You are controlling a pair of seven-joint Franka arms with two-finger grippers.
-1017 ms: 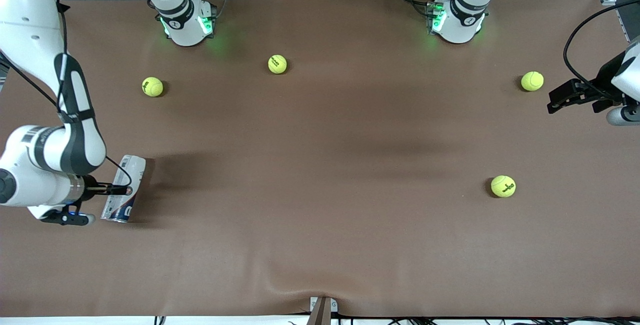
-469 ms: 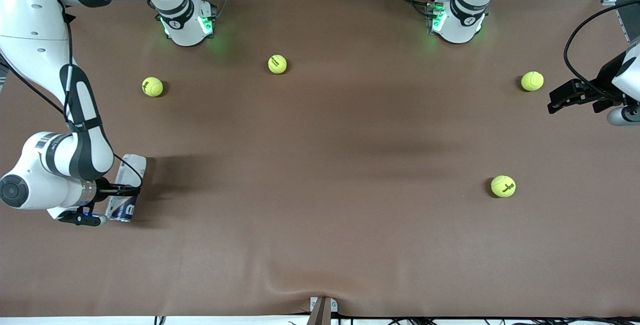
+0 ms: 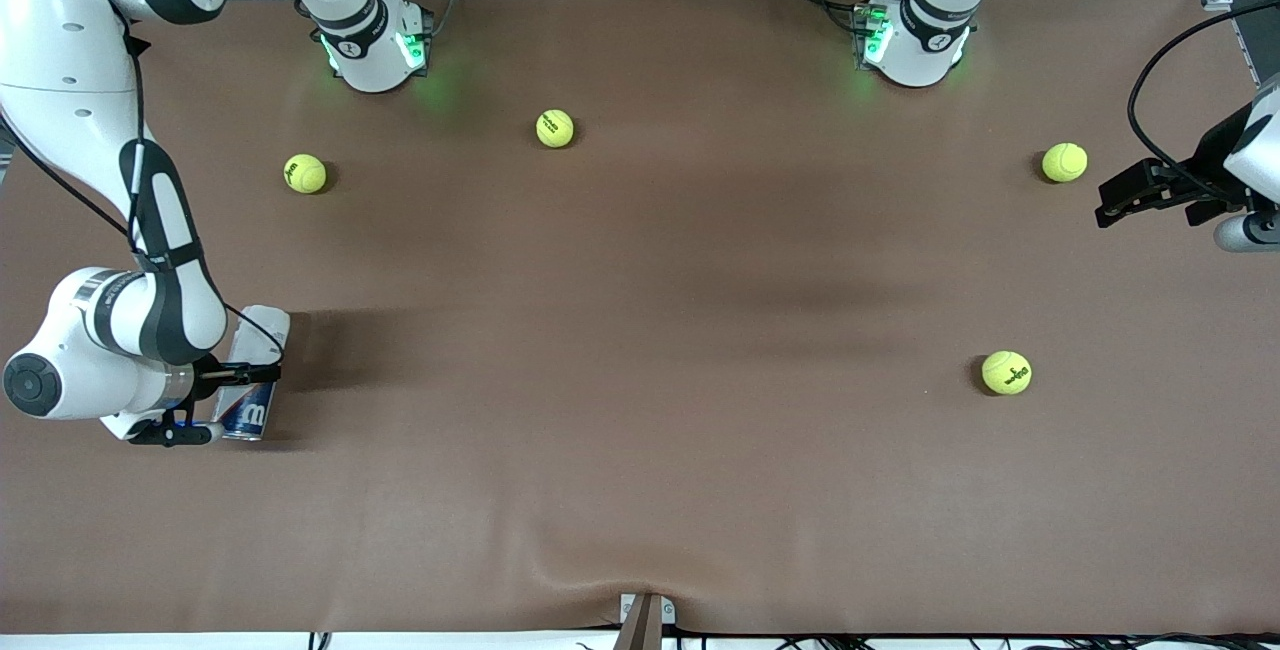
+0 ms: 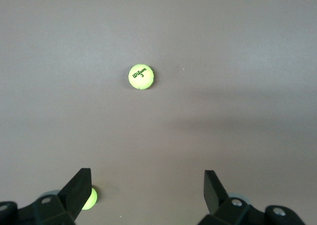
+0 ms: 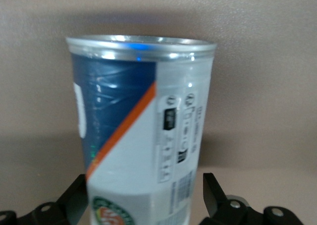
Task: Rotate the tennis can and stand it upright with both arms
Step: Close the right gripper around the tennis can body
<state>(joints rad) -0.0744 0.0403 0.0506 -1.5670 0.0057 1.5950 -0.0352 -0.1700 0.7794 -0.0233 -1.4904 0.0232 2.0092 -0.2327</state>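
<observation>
The tennis can (image 3: 258,330) lies on its side at the right arm's end of the table, silvery-white and navy with an orange stripe. Its metal rim (image 5: 141,44) shows in the right wrist view. My right gripper (image 3: 250,375) reaches across the can's middle. It (image 5: 144,185) is open, one finger on each side of the can (image 5: 143,131) with a small gap showing. My left gripper (image 3: 1103,205) waits open over the left arm's end of the table, and nothing lies between its fingers (image 4: 147,179).
Several yellow-green tennis balls lie about: two (image 3: 305,173) (image 3: 555,128) toward the arms' bases, one (image 3: 1064,162) beside the left gripper, one (image 3: 1006,372) nearer the camera. The left wrist view shows one ball (image 4: 141,77) and another (image 4: 90,198) beside a finger.
My right hand has pushed a little farther across the can, its upper finger now reaching past the can's edge. The left arm and the balls have not moved.
</observation>
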